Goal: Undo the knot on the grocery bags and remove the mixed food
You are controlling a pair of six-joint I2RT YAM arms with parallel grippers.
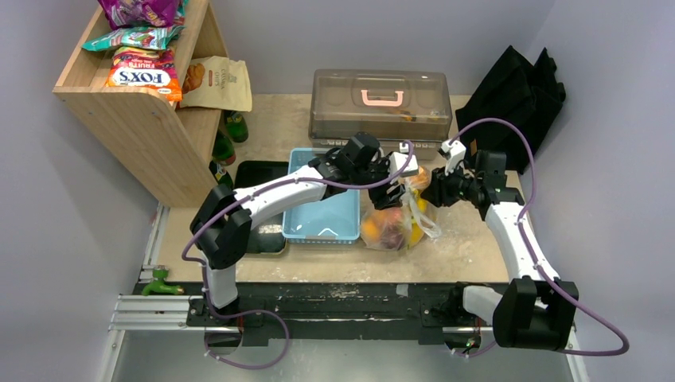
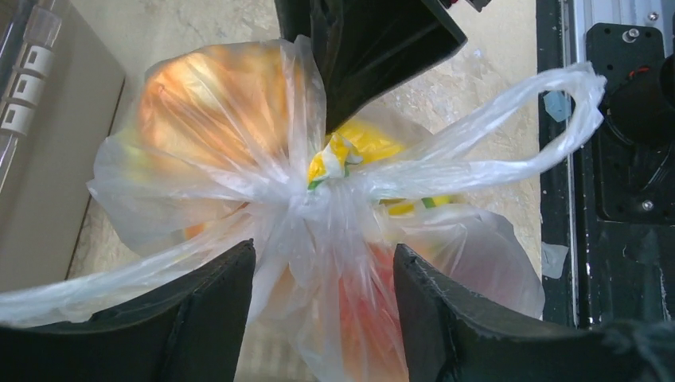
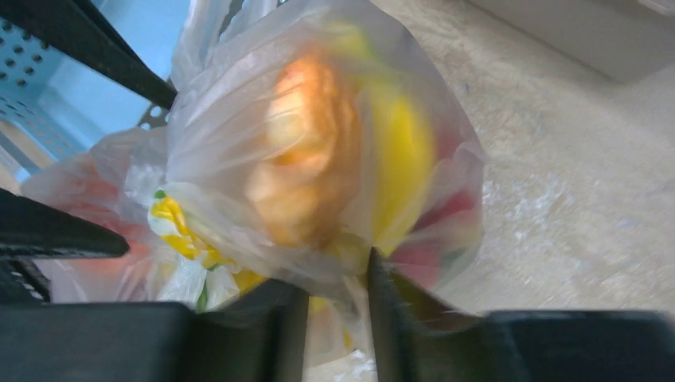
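Observation:
The clear grocery bag (image 1: 394, 227) lies on the table right of a blue basket, knotted shut. Its knot (image 2: 330, 171) is a bunched whitish neck with a yellow-green print; handle loops trail right. The mixed food shows through the film: golden bread (image 2: 207, 103), a yellow fruit (image 3: 402, 151), red fruit (image 2: 366, 310). My left gripper (image 2: 322, 263) is open, its fingers (image 2: 215, 302) straddling the gathered plastic just below the knot. My right gripper (image 3: 334, 318) is nearly closed, pinching a fold of the bag (image 3: 318, 119) from the opposite side; this view is blurred.
A blue basket (image 1: 322, 207) stands left of the bag, beside a black tray (image 1: 259, 179). A clear lidded box (image 1: 380, 103) with a pink handle sits behind. A wooden shelf (image 1: 143, 111) with snack packs stands at the back left, a black fabric bag (image 1: 517, 95) at the back right.

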